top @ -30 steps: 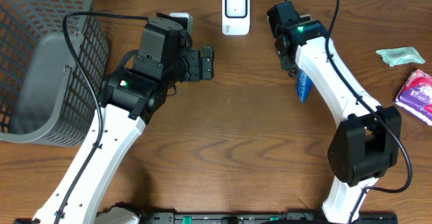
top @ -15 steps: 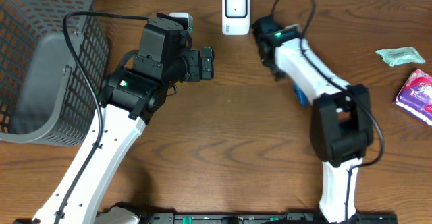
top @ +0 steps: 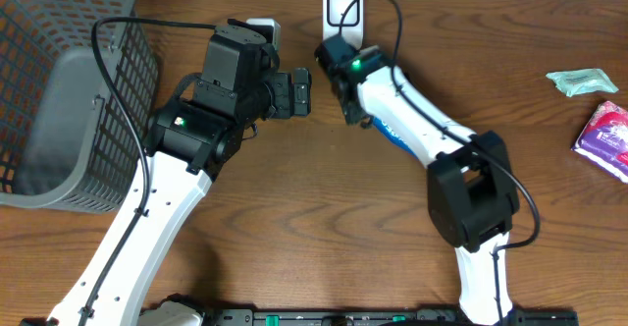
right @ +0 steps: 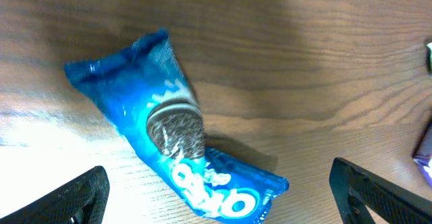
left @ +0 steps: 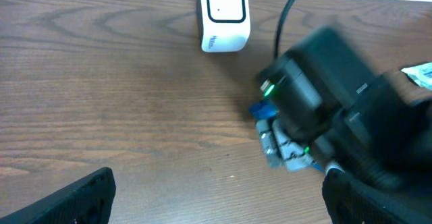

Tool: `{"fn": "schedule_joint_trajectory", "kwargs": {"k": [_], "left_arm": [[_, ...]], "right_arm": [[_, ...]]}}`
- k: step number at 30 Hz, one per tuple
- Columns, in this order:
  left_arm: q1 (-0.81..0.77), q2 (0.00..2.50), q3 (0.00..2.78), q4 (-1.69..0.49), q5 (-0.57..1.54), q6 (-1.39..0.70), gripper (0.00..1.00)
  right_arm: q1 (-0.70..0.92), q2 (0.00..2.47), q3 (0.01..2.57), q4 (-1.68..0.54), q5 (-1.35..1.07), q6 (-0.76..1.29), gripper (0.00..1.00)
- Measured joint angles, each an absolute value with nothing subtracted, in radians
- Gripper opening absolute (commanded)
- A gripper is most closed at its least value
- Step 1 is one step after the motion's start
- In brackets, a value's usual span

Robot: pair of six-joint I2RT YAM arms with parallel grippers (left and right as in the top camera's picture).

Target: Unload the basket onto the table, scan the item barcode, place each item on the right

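Note:
The item is a blue Oreo pack (right: 182, 150); it lies on the wood between and below my right gripper's (right: 219, 200) wide-open fingers (right: 71, 200), which do not touch it. From overhead only a sliver of the pack (top: 379, 126) shows under the right arm, just in front of the white scanner (top: 342, 12). My left gripper (top: 299, 90) hangs open and empty beside it. The left wrist view looks past its own fingers (left: 74, 197) at the scanner (left: 225, 15), the right arm and the pack (left: 283, 146).
A grey wire basket (top: 59, 90) fills the left end of the table. A green packet (top: 582, 81) and a purple pack (top: 608, 139) lie at the right edge. Cables run over the scanner.
The right arm swung left from beside the scanner to in front of it, bringing the blue pack along. Its jaws then opened off the pack. The left arm stayed still.

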State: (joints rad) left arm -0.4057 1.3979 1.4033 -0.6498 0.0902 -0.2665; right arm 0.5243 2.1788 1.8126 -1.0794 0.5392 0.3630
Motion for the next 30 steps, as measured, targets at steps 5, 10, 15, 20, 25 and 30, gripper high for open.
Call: {"fn": "schedule_joint_trajectory", "kwargs": {"k": [5, 10, 15, 20, 25, 30], "left_arm": [[-0.406, 1.398, 1.403, -0.650, 0.090, -0.266, 0.98], [-0.406, 1.398, 1.403, -0.650, 0.090, -0.266, 0.98], [-0.406, 1.398, 1.403, -0.650, 0.090, -0.266, 0.98], [-0.406, 1.398, 1.403, -0.650, 0.090, -0.266, 0.98], [-0.406, 1.398, 1.403, -0.650, 0.090, -0.266, 0.98], [-0.406, 1.398, 1.403, -0.650, 0.090, -0.266, 0.98]], "right_arm": [[0.430, 2.145, 1.880, -1.099, 0.350, 0.347, 0.38], [0.308, 2.132, 1.878, -1.091, 0.072, 0.309, 0.01], [0.271, 2.133, 1.784, -1.016, -0.088, 0.279, 0.01], [0.286, 2.133, 1.671, -0.889, -0.149, 0.270, 0.01], [0.287, 2.133, 1.592, -0.786, -0.171, 0.278, 0.01], [0.287, 2.133, 1.565, -0.772, -0.196, 0.280, 0.01]]}}
